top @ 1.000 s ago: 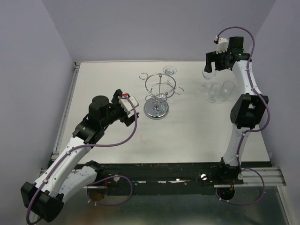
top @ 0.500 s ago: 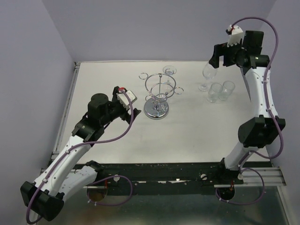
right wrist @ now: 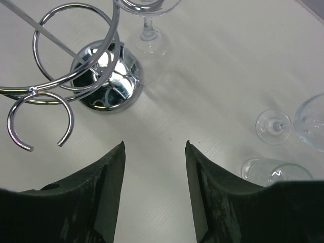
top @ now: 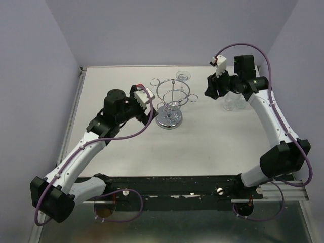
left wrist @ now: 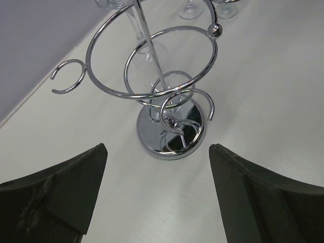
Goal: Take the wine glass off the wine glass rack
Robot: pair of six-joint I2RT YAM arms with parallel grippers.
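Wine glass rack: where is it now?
Top view: the wine glass rack stands centre-table toward the far edge, between the left gripper and right gripper, touching neither.

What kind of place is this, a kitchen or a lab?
Probably a robot test cell: a white table between plain lavender walls, a left arm and right arm bolted at its near edge, with a wine glass rack and glasses on it.

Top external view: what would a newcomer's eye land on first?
The shiny chrome wine glass rack stands mid-table, with one wine glass at its far rim. Both arms point at it: the left gripper is open close beside its left side, and the right gripper is half open and closing off to its right. Spare glasses stand partly hidden behind the right arm.
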